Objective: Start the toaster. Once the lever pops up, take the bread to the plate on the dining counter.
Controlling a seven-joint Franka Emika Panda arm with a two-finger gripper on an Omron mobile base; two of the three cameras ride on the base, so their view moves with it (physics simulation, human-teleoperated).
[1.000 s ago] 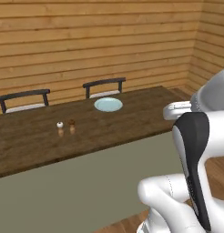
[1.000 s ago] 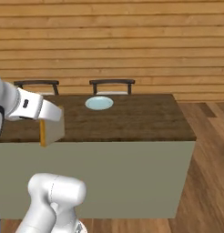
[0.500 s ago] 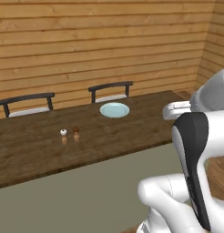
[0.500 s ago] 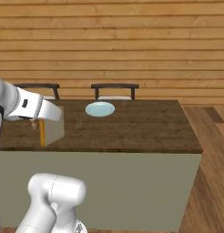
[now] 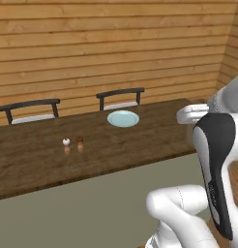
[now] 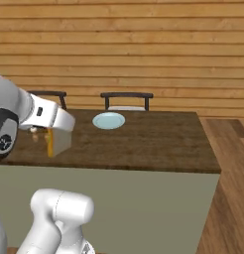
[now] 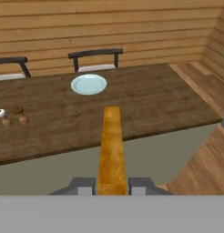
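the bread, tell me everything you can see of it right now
The bread is a flat tan-brown toast slice, seen edge-on in the hand view as a long golden strip with a grainy crust. It stands on edge between the two dark fingertips of the hand, which is shut on it. It is held in the air, short of the dining counter and apart from the plate. The right base view shows it as an orange strip below the hand.

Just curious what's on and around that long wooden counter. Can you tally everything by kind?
Plates: 1, the plate
Bread slices: 1, the bread, clamped in the gripper
Small shakers: 2, one white, one brown
Chairs: 2, left, right
Total: 6
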